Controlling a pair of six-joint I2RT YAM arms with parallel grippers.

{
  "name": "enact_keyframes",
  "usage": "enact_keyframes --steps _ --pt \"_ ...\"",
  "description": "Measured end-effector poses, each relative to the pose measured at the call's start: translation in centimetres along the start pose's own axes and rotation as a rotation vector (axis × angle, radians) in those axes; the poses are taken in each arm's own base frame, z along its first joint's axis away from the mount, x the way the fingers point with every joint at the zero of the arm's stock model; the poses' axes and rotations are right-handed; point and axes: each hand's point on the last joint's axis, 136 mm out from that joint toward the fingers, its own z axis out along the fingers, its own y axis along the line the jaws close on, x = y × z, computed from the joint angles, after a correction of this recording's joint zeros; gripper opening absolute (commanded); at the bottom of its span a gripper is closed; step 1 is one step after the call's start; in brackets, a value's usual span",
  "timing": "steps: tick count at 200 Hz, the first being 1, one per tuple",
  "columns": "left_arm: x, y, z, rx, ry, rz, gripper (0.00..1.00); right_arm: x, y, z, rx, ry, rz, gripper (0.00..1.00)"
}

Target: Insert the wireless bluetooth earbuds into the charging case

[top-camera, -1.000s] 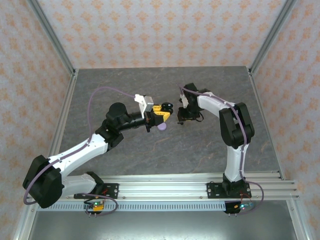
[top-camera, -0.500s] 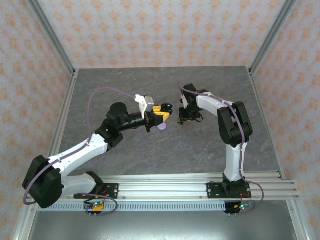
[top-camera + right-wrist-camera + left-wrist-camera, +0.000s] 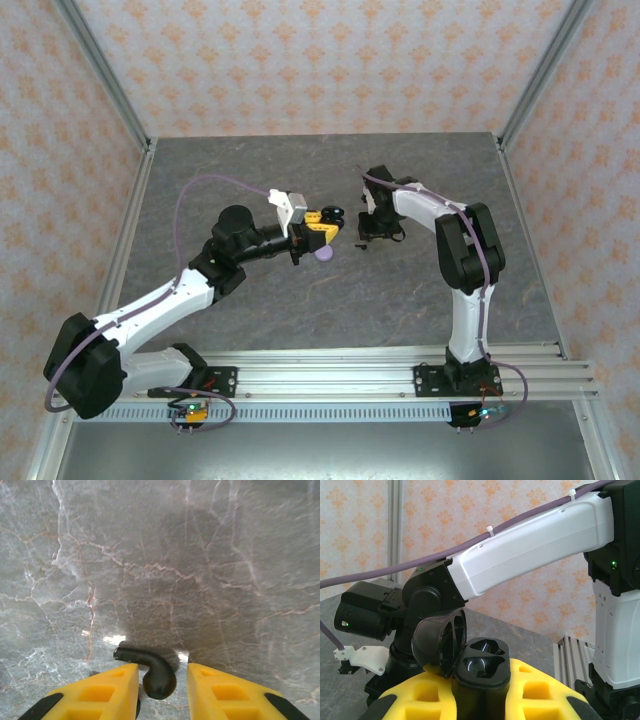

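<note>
Task thing first: one black earbud [image 3: 159, 680] in the R wrist cam, bottom centre of the frame. It's glossy black w/ a fat rounded bulb and a short curved stem that runs off to the left. It lies flat on the grey marbled table [image 3: 200, 555], w/ a bright glint on the tabletop on each side of it. The right gripper [image 3: 162, 674] has its yellow fingers [image 3: 100, 692] spread, one on each side of the bud. There's a gap showing on the right side, so afaict it isn't pinching the bud, just straddling it.

The left gripper [image 3: 480, 700] is at the bottom of the L wrist cam, w/ its yellow jaws clamped on a black charging case [image 3: 481, 667]. The lid [image 3: 440, 642] is flipped open to the left, and both moulded wells are empty and shiny inside. The right arm [image 3: 530, 550], white w/ black joints, crosses the upper half of that frame.

In the top cam both grippers sit about mid-frame, near each other but apart. A round lilac thing [image 3: 322, 255] sits just under the left gripper's end, prob a case, can't tell for sure.
</note>
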Motion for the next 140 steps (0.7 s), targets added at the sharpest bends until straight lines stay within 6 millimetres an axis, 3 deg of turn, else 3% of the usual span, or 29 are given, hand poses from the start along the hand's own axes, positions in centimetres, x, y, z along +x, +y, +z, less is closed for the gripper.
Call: enact_keyframes --steps 104,140 --pt "0.2 0.0 -0.2 -0.005 0.011 -0.007 0.15 0.0 -2.7 -0.6 0.159 -0.002 -0.006 0.32" --pt "0.2 0.0 -0.2 -0.006 0.013 -0.008 0.15 0.1 -2.7 -0.7 0.158 -0.002 -0.001 0.34"
